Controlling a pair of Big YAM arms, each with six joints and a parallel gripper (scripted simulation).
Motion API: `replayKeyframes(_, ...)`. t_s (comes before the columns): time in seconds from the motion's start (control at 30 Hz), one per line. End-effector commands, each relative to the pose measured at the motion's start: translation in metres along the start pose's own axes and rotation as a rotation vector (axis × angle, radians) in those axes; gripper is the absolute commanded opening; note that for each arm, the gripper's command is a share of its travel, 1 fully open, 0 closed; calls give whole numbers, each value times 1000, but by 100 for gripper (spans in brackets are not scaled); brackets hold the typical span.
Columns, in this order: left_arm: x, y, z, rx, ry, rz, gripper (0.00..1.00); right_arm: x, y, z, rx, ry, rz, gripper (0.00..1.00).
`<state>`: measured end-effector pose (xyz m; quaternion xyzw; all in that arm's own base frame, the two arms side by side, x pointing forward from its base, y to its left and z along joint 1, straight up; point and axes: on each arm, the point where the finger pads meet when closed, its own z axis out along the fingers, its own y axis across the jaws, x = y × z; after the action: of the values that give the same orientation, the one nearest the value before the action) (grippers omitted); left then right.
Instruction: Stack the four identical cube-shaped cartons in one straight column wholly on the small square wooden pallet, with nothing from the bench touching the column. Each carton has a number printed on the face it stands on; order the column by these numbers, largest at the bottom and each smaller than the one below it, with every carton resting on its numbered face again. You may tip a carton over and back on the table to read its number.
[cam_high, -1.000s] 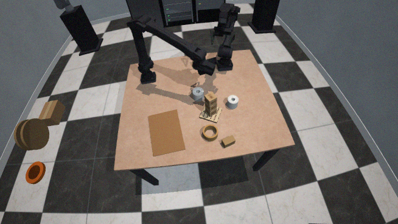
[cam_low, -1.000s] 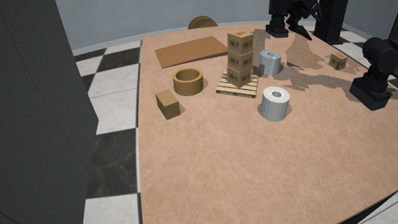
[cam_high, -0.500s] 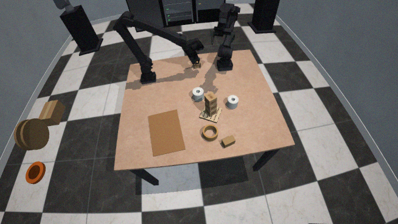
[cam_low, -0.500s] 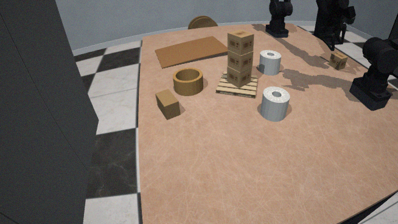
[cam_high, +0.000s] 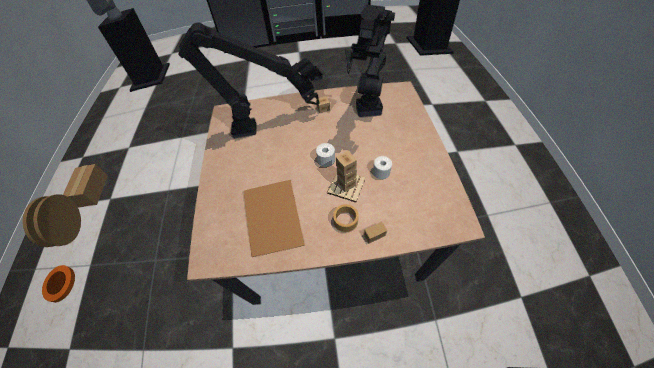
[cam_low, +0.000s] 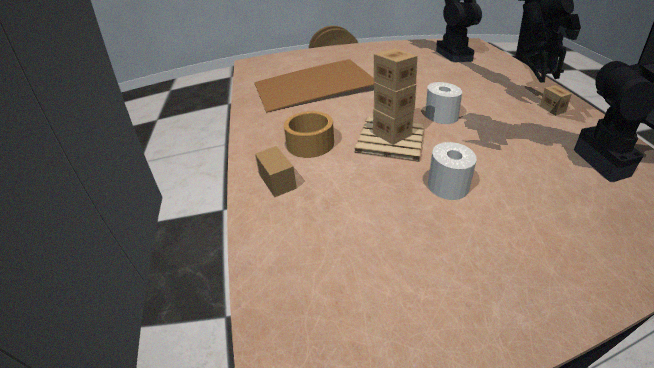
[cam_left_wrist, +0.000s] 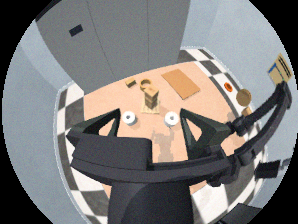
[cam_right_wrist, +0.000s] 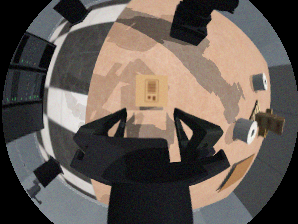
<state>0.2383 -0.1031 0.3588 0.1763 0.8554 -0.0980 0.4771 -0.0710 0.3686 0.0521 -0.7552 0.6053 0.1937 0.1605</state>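
Observation:
Three cartons stand as an upright column (cam_high: 346, 172) (cam_low: 394, 100) (cam_right_wrist: 270, 121) on the wooden pallet (cam_high: 350, 195) (cam_low: 387, 151). Their numbered faces are hidden. The fourth carton (cam_high: 325, 105) (cam_low: 556, 100) (cam_right_wrist: 151, 92) stands alone on the table near the arms' edge, its number not in view; a printed mark shows on top. My right gripper (cam_high: 314, 100) (cam_right_wrist: 150, 111) is open and empty, close beside and a little above this carton, which lies just beyond the fingertips in the right wrist view. My left gripper (cam_left_wrist: 150, 111) is open and empty, raised high by its folded arm, far from the column.
Two white rolls (cam_high: 326, 161) (cam_high: 382, 173) (cam_low: 444, 109) (cam_low: 451, 177) stand near the column on the arms' side. A tape ring (cam_high: 345, 228) (cam_low: 309, 145), a plain brown block (cam_high: 375, 232) (cam_low: 276, 172) and a flat brown sheet (cam_high: 272, 217) (cam_low: 312, 85) lie on its other sides.

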Motion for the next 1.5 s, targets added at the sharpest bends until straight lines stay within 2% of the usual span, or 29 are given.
replayKeyframes(0.0,-10,1,-6,-1,-16,-1,100,-9,-2,-2,6,-25,23,79)
replayKeyframes(0.1,-10,1,-6,-1,-16,-1,100,-9,-2,-2,5,-25,23,79)
replayKeyframes(0.13,-10,1,-6,-1,-16,-1,100,-23,-3,-1,5,-46,23,79)
replayKeyframes(0.37,-10,1,-6,-1,-16,-1,100,-28,-6,10,6,-46,27,79)
replayKeyframes(1.47,-10,1,-6,-1,-16,-1,100,-29,-6,55,5,-46,24,79)
